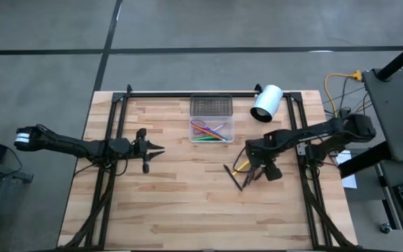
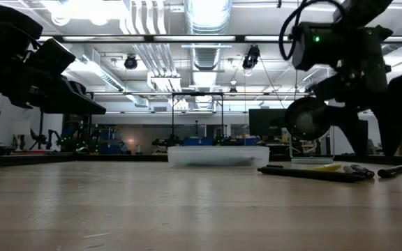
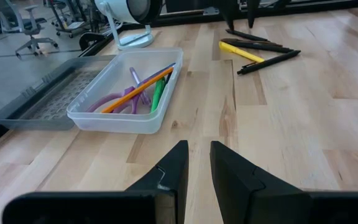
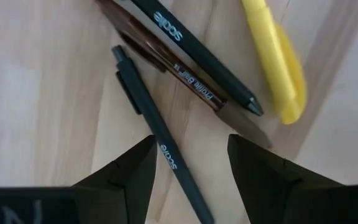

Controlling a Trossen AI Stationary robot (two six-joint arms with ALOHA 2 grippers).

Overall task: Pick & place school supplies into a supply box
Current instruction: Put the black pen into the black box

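two arms low: right fingers [image 4: 188, 165] wide over black pen [image 4: 157, 140], left fingers [image 3: 196, 165] narrow, empty.

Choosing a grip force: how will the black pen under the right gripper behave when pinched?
The black pen looks thin, straight and rigid, so probably stiff and light. Its smooth round barrel may roll or slip. It lies between the open right gripper fingers.

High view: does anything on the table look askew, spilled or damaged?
Nothing looks damaged or spilled. A white lamp stands upright by the supply box. Dark pens and a yellow highlighter lie crisscrossed under the right gripper, not yet boxed.
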